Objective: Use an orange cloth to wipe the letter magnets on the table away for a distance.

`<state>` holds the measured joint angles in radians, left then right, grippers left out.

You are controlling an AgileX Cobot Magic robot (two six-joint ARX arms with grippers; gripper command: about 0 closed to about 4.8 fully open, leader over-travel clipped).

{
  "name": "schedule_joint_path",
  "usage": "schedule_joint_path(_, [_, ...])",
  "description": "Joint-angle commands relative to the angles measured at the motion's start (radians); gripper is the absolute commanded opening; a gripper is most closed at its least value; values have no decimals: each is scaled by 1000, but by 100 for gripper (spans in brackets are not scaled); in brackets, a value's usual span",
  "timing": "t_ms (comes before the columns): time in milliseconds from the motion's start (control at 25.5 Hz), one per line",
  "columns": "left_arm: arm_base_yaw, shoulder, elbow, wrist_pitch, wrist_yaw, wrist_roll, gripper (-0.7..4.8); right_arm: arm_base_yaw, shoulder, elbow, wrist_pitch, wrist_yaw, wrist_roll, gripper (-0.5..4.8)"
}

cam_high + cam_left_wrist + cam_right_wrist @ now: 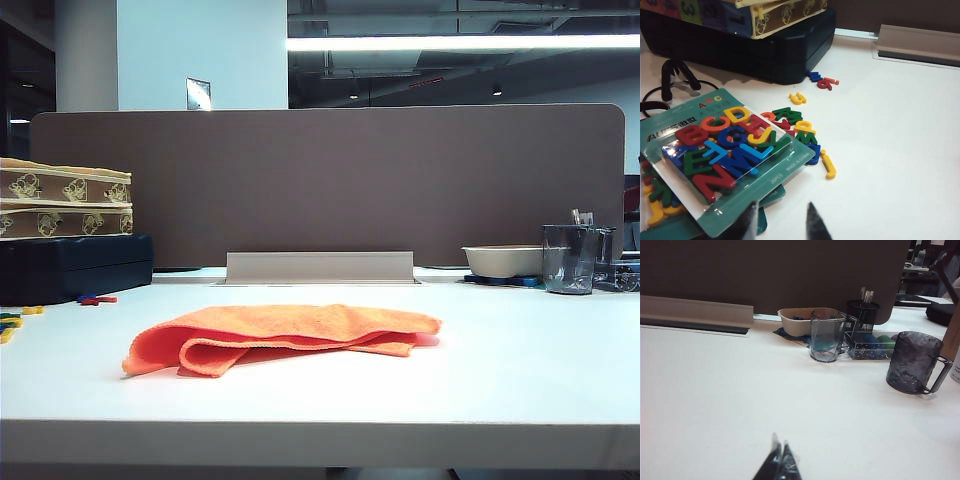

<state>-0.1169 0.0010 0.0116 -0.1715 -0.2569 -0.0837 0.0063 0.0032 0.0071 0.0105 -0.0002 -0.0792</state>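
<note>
The orange cloth (280,338) lies loosely folded on the middle of the white table (520,350), with no gripper near it in the exterior view. Loose letter magnets (790,122) in red, blue, green and yellow are scattered beside a teal pack of letters (720,150). A few letter magnets (97,298) also show at the table's left edge. My left gripper (782,222) hovers over the table just in front of the pack, open, with nothing between its fingers. My right gripper (780,452) is shut and empty above bare table on the right side.
A dark blue case (75,265) with patterned boxes (65,195) on top stands at the back left, and a black cable (670,85) lies beside it. A brown divider (330,180) closes the back. A bowl (800,320), a glass cup (826,336) and a dark mug (914,362) stand at the right.
</note>
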Motion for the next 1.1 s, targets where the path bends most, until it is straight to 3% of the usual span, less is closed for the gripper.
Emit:
schedule_joint_path(39, [0, 0, -3, 5, 0, -3, 120, 0, -3, -8, 16, 1, 1, -5])
schedule_joint_path(510, [6, 0, -3, 24, 96, -3, 120, 0, -3, -8, 16, 1, 1, -5])
schedule_joint_path(823, [143, 1, -3, 136, 298, -2, 120, 0, -3, -8, 16, 1, 1, -5])
schedule_joint_path(1098, [163, 2, -3, 220, 311, 70, 120, 0, -3, -8, 16, 1, 1, -5])
